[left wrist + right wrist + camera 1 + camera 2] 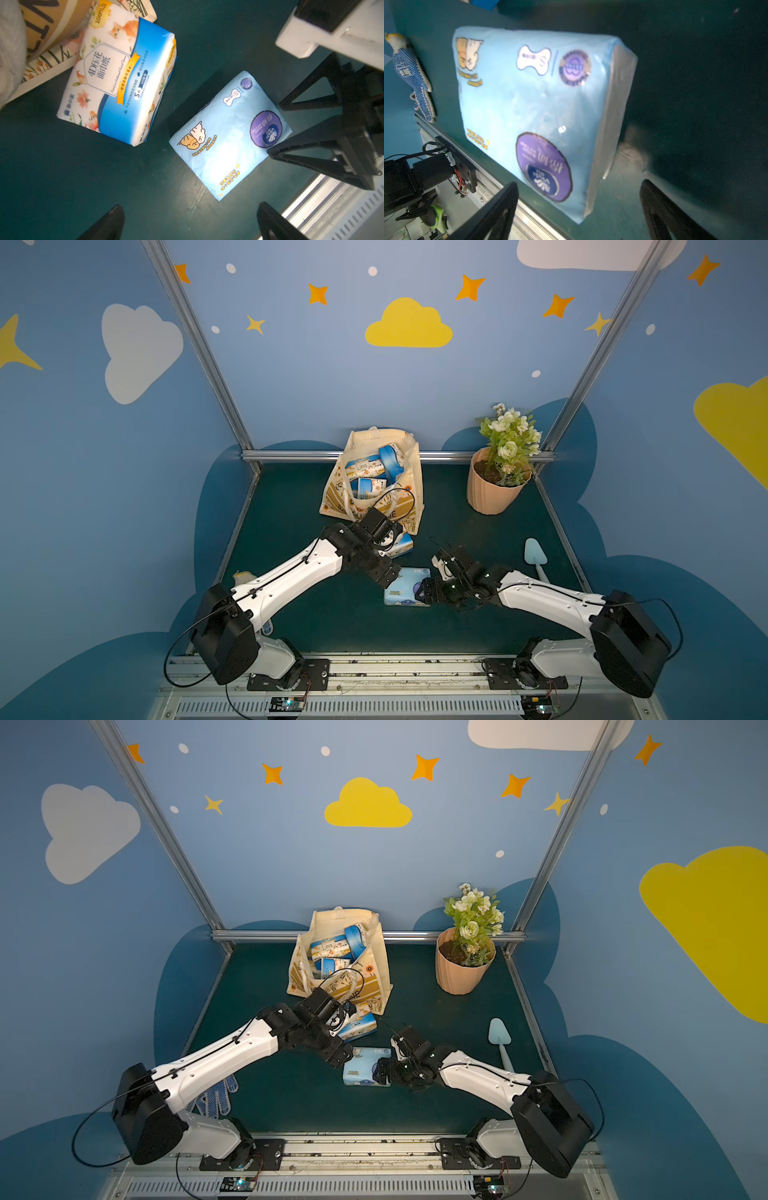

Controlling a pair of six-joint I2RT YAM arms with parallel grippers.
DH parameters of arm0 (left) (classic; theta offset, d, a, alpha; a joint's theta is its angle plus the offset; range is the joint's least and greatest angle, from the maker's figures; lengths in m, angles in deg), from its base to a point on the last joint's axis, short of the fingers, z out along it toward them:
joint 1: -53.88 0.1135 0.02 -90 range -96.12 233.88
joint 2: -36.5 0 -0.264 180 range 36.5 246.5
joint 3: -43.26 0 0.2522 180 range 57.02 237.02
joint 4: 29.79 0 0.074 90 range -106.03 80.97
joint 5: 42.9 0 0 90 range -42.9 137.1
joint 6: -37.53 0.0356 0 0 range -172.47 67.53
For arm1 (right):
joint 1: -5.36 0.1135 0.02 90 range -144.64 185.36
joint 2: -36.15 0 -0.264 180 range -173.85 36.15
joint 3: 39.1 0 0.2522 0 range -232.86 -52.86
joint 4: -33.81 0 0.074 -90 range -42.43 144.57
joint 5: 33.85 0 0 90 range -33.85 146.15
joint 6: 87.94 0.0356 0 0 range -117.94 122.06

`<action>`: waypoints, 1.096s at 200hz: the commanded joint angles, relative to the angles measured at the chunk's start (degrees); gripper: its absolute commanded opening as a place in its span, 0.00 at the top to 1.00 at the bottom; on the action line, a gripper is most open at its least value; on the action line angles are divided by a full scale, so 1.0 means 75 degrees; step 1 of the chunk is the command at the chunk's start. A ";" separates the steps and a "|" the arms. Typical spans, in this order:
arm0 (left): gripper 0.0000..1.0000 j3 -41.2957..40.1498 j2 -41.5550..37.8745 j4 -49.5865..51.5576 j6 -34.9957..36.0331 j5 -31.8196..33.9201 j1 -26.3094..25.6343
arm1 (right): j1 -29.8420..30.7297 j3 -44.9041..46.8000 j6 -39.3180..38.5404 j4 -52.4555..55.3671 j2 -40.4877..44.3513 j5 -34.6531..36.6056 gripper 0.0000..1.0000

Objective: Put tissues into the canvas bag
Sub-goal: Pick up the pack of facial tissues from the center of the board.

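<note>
- Broadly, a dark green table (316,614) carries everything, enclosed by blue wall panels (311,377) painted with clouds and stars.
- At the table's far middle stands a cream canvas tote bag (412,477) with mustard stripes, dark lettering and floral print, its mouth open upward.
- Several soft plastic-wrapped tissue packs (365,469), blue and white with orange print, lie jumbled inside the bag.
- One more blue-and-white brick-shaped pack (116,83), printed with an orange kitten and flowers, lies flat on the table just beside the bag's front.
- A pale blue pack (224,135) with a purple round emblem and two cartoon animals lies flat near the table's middle, apart from the blue-and-white one.
- The right arm's jaws stand wide, one of the fingers (500,207) on either side of this pale pack's emblem end. Whether they touch it I cannot tell.
- The left arm's jaws are wide and empty above the table, with both loose packs lying ahead of their fingertips (112,220).
</note>
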 commanded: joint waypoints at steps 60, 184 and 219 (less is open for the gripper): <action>0.00 -0.1382 0.0379 -0.0729 -0.0234 -0.2190 0.0101 | -0.0613 0.0303 0.0628 -0.0442 0.0333 -0.0527 0.03; 0.00 -0.1028 0.1734 -0.1435 0.0012 -0.3037 0.0232 | -0.1975 0.1180 0.1139 -0.1777 0.0045 -0.2713 0.03; 0.00 -0.0943 0.2081 -0.1498 -0.0013 -0.3318 0.0225 | -0.1990 0.1243 0.1204 -0.1996 -0.0344 -0.2734 0.03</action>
